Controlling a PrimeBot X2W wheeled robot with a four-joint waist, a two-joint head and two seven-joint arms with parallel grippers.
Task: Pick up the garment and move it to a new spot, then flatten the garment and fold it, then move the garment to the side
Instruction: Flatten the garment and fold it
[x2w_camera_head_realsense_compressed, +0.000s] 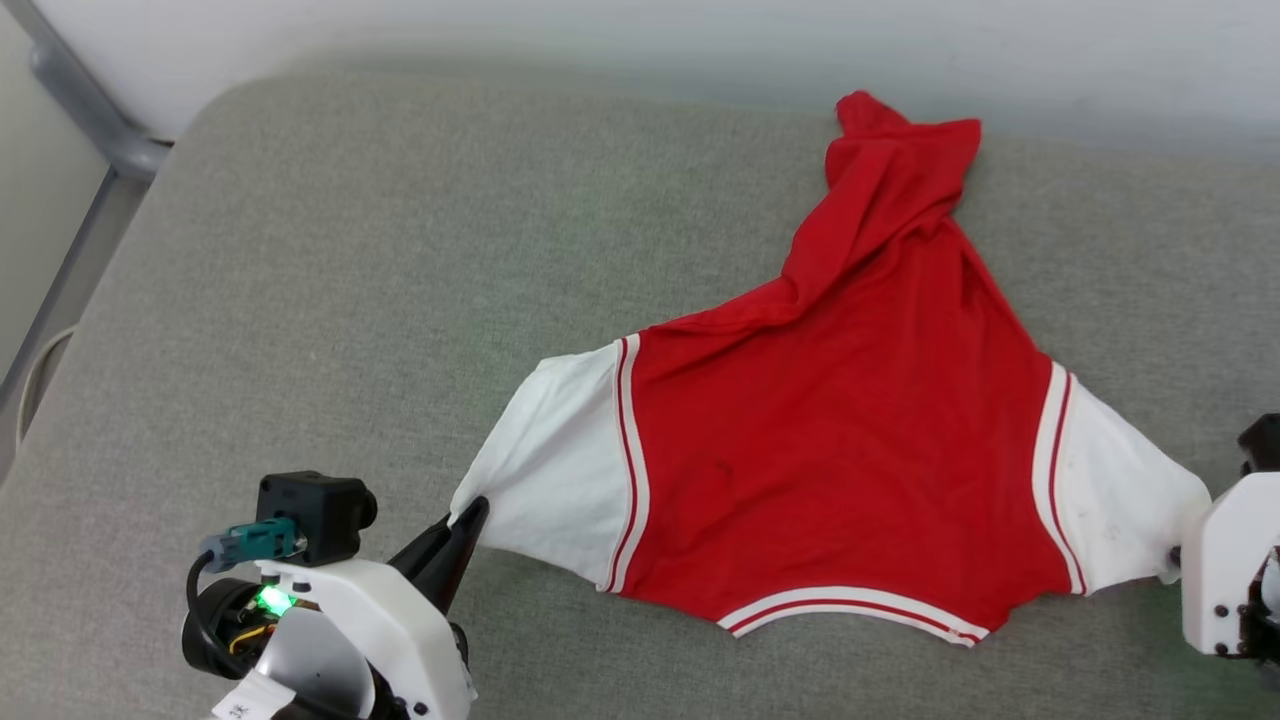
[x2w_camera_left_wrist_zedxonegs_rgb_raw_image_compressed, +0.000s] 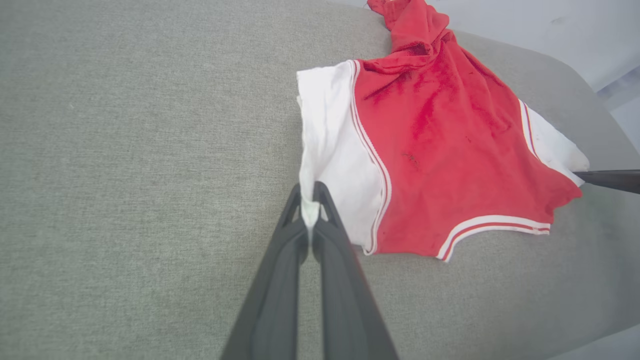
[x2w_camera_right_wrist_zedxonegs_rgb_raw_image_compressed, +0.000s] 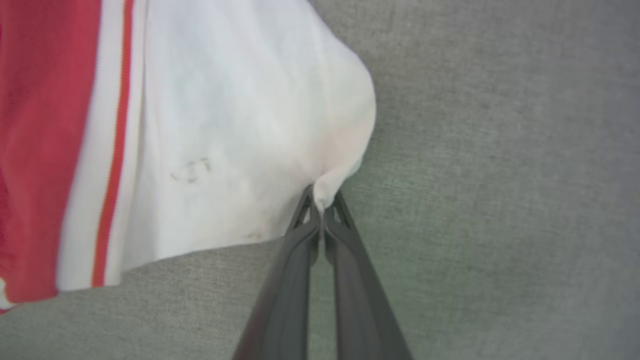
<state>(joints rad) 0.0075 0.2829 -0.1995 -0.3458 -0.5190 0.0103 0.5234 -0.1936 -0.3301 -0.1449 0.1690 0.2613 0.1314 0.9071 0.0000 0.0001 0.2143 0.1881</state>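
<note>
The garment (x2w_camera_head_realsense_compressed: 840, 430), red with white sleeves and red-and-white stripe trim, lies spread on the grey cushion (x2w_camera_head_realsense_compressed: 400, 300), its far part bunched into a narrow red twist at the back. My left gripper (x2w_camera_head_realsense_compressed: 468, 515) is shut on the tip of the white sleeve nearest it; the left wrist view shows white cloth pinched between the fingers, garment (x2w_camera_left_wrist_zedxonegs_rgb_raw_image_compressed: 450, 150), gripper (x2w_camera_left_wrist_zedxonegs_rgb_raw_image_compressed: 310, 200). The right gripper (x2w_camera_right_wrist_zedxonegs_rgb_raw_image_compressed: 322, 200) is shut on the edge of the other white sleeve of the garment (x2w_camera_right_wrist_zedxonegs_rgb_raw_image_compressed: 225, 125). In the head view its white housing (x2w_camera_head_realsense_compressed: 1225, 570) stands at the sleeve end.
The grey cushion has broad bare fabric left of the garment and in front of it. A pale wall (x2w_camera_head_realsense_compressed: 640, 30) runs behind the cushion. A grey metal bar (x2w_camera_head_realsense_compressed: 80, 90) and a cable (x2w_camera_head_realsense_compressed: 40, 370) are beyond the cushion's left edge.
</note>
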